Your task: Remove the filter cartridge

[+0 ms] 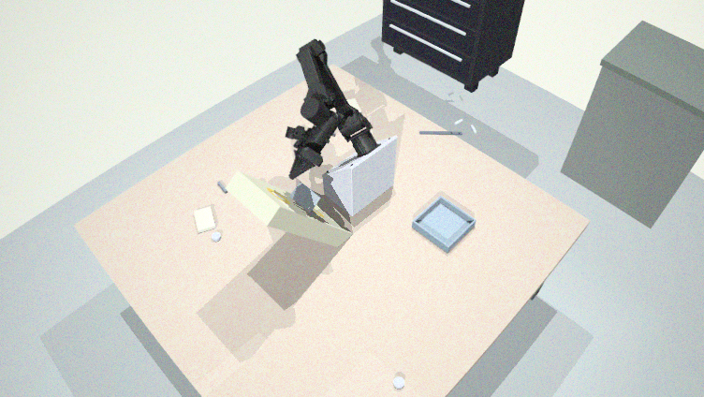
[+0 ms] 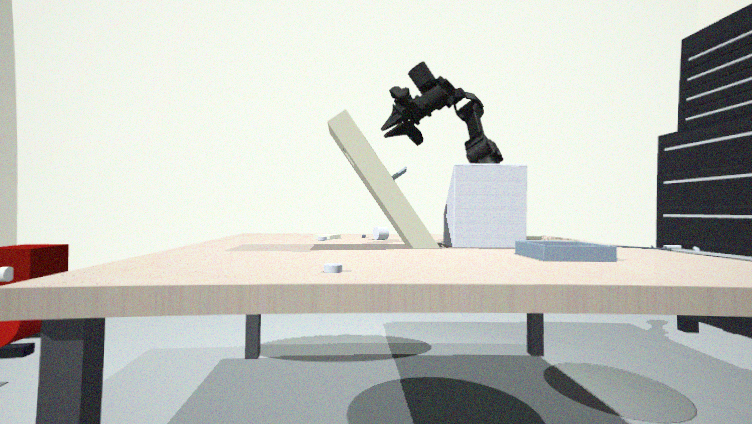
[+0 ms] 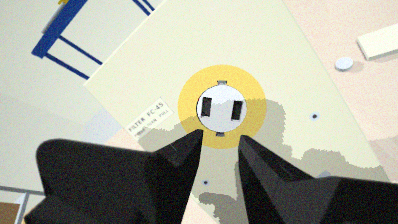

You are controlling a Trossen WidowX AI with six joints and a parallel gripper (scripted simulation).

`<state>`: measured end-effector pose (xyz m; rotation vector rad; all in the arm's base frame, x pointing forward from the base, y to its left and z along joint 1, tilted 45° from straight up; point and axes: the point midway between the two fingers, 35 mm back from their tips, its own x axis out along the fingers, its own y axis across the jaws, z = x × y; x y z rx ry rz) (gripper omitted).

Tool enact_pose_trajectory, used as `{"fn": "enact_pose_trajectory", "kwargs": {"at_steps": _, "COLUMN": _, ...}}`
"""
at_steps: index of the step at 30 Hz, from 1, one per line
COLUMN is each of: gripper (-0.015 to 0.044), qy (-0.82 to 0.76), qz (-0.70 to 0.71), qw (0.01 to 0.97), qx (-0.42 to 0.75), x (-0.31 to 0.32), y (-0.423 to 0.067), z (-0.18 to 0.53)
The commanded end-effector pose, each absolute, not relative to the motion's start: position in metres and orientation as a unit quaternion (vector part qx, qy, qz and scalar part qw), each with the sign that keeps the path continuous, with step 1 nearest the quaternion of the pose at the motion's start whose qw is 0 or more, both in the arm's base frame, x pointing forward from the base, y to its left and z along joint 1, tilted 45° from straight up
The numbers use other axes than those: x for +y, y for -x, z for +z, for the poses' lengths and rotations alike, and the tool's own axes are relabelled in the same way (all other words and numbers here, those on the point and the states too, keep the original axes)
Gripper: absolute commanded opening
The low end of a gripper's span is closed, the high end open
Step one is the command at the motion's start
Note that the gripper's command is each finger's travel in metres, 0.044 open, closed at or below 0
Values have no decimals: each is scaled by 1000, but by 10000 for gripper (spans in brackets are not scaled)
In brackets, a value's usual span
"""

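The round white cartridge [image 3: 221, 109] sits in the panel [image 1: 248, 195] [image 2: 387, 189] [image 3: 235, 40], inside a yellow ring [image 3: 187, 107]. Its two dark slots stand side by side, nearly upright in the wrist view. Small grey notches show above and below it. The cream panel leans back on the table. My gripper [image 1: 291, 176] [image 2: 383, 132] [image 3: 220, 139] is partly open and empty, off the panel's face. In the wrist view its fingertips appear just below the cartridge. The blue-grey tray [image 1: 430, 235] [image 2: 568, 252] holds nothing that I can see.
A blue-grey plate [image 1: 303, 197] [image 2: 400, 172] sticks out from the panel's face. A white block [image 1: 374, 182] [image 2: 489, 205] stands under the arm's base, beside the panel. A cream pad [image 1: 204, 218], a white disc [image 1: 215, 236] and a grey rod [image 1: 223, 186] lie beyond the panel.
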<state>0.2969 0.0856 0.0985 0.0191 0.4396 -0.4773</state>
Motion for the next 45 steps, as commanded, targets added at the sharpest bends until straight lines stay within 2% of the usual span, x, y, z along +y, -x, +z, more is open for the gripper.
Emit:
{"fn": "enact_pose_trajectory", "kwargs": {"at_steps": 1, "gripper": 109, "qy": -6, "qz": -236, "qw": 947, "qx": 216, "x": 84, "y": -298, "z": 96}}
{"fn": "enact_pose_trajectory", "kwargs": {"at_steps": 33, "gripper": 109, "qy": -6, "qz": -236, "qw": 948, "qx": 214, "x": 60, "y": -339, "z": 76}}
{"fn": "enact_pose_trajectory", "kwargs": {"at_steps": 45, "gripper": 109, "qy": -6, "qz": -236, "qw": 948, "qx": 213, "x": 60, "y": -340, "z": 75}}
